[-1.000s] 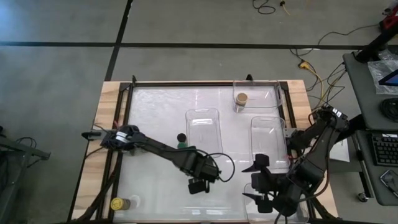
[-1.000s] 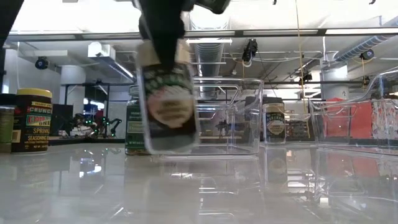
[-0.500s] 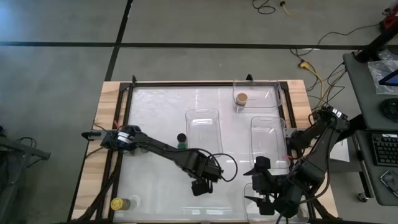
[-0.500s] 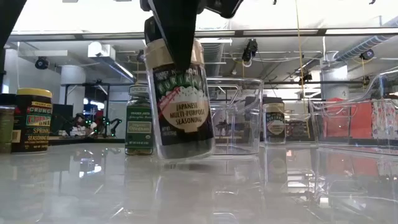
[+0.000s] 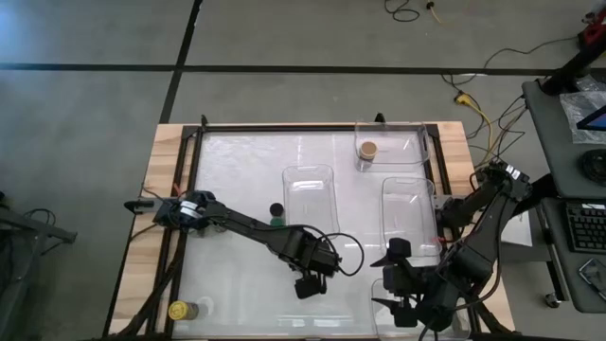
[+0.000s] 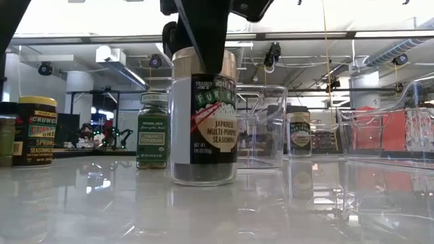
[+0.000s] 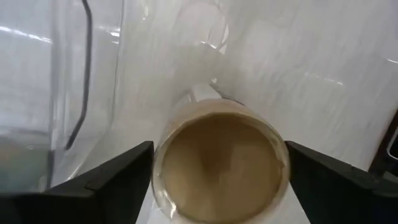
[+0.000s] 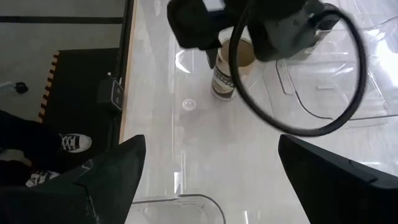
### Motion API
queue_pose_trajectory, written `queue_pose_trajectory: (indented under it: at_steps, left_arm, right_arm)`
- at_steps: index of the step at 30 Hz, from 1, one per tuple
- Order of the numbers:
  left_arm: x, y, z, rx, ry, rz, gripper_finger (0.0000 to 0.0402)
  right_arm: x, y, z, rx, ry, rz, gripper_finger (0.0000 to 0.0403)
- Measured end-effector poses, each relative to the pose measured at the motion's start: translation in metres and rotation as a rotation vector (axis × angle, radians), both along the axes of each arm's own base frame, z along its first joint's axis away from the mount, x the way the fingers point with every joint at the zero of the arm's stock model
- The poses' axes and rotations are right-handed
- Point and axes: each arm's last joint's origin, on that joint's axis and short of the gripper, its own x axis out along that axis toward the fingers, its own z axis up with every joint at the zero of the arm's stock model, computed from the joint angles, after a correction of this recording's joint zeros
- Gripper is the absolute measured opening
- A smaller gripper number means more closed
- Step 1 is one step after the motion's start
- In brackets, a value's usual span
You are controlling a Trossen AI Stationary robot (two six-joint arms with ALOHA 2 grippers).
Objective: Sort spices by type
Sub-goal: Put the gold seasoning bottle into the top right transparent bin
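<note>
The left gripper [image 5: 305,284] hangs over the near middle of the table, directly above a tan-lidded furikake seasoning jar [image 6: 203,122]. The jar stands upright on the glossy tabletop [image 6: 102,203]. In the left wrist view the two dark fingers [image 7: 99,180] sit on either side of the tan lid [image 7: 219,163] with a sliver of table showing on each side, so they look spread just clear of it rather than clamped.

Behind that jar, in the low view, a green-labelled jar [image 6: 152,130] stands upright, a little to the left and farther back. From above it sits left of the middle clear tray [image 5: 311,194]. A yellow-lidded jar [image 5: 177,310] stands at the near left corner. Another tan-lidded jar [image 5: 367,150] sits inside the far clear tray [image 5: 390,144].

The right gripper [image 5: 398,280] waits at the near right, its fingers wide apart and holding nothing, over the near right clear tray [image 5: 409,213]. A person's sneaker [image 8: 74,143] shows on the floor beyond the table edge.
</note>
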Motion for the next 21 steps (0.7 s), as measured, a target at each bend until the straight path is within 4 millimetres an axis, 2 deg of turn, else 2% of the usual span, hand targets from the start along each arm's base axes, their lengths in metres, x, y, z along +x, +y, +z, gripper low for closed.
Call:
queue_pose_trajectory:
  at_steps: [5, 8, 14, 21]
  left_arm:
    - [-0.004, 0.0, 0.035, 0.013, -0.064, -0.02, 0.0343]
    - [-0.014, -0.003, 0.059, 0.053, -0.077, -0.027, 0.0344]
    - [-0.045, -0.017, 0.113, 0.091, -0.17, -0.006, 0.0343]
    - [-0.094, -0.024, 0.15, 0.202, -0.27, 0.094, 0.0331]
  right_arm:
    - [0.002, 0.0, 0.001, -0.029, -0.014, 0.047, 0.0359]
    - [0.01, -0.001, 0.003, -0.021, -0.026, 0.107, 0.0359]
    - [0.04, -0.02, 0.008, -0.019, -0.052, 0.205, 0.0359]
    - [0.079, -0.048, 0.011, 0.009, -0.104, 0.362, 0.0359]
